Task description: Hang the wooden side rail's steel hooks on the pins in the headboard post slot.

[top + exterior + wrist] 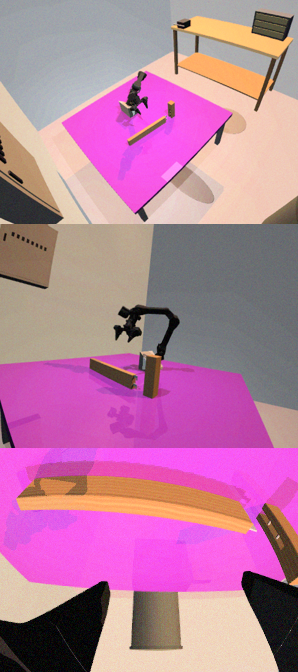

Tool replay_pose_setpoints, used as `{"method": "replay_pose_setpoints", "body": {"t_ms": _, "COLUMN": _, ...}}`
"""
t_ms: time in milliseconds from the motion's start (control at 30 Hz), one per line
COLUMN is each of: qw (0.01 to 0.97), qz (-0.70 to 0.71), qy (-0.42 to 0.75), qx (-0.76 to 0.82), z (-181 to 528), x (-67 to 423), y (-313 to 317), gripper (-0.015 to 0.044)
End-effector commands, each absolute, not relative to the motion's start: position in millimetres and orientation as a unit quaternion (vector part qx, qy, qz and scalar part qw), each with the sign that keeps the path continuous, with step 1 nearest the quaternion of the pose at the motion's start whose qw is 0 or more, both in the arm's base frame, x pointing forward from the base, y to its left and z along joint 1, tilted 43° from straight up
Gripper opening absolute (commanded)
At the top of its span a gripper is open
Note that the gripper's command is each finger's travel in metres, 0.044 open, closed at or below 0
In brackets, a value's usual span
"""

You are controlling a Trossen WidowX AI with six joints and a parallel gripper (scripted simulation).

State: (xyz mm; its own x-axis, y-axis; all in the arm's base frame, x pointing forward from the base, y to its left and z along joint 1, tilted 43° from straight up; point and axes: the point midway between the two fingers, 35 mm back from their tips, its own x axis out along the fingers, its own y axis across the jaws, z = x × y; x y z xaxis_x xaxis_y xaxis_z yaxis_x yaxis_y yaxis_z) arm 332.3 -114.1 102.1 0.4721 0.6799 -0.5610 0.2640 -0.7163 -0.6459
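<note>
The wooden side rail (147, 130) (112, 373) (133, 500) lies flat on the magenta table (101, 160) (200, 408). Its end with the two steel hooks (134, 381) points at the upright headboard post (171, 109) (152, 376) (280, 534), close beside it. I cannot tell whether the hooks touch the post. My gripper (141, 106) (123, 338) (178, 583) is open and empty. It hangs in the air well above the table, behind the rail and near the arm's base, clear of both rail and post.
The arm's pale base block (124, 108) (143, 359) stands on the table behind the post. A pale patch (172, 171) marks the table near its front edge. A wooden workbench (234, 34) with a drawer unit (272, 24) stands beyond, and a cabinet (18, 160) at the left.
</note>
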Motion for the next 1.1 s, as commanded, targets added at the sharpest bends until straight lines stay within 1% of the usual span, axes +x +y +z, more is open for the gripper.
{"method": "replay_pose_setpoints", "body": {"t_ms": 0, "qw": 0.212, "qz": 0.403, "qy": -0.321, "qx": -0.83, "z": 128.7, "x": 338.4, "y": -62.2, "gripper": 0.044}}
{"method": "replay_pose_setpoints", "body": {"t_ms": 233, "qw": 0.173, "qz": 0.364, "qy": -0.388, "qx": -0.829, "z": 162.1, "x": 328.1, "y": 17.8, "gripper": 0.044}}
{"method": "replay_pose_setpoints", "body": {"t_ms": 467, "qw": 0.144, "qz": 0.321, "qy": -0.466, "qx": -0.812, "z": 190.2, "x": 294.7, "y": 89.5, "gripper": 0.044}}
{"method": "replay_pose_setpoints", "body": {"t_ms": 1067, "qw": 0.142, "qz": 0.317, "qy": -0.474, "qx": -0.81, "z": 192.6, "x": 290.4, "y": 95.9, "gripper": 0.044}}
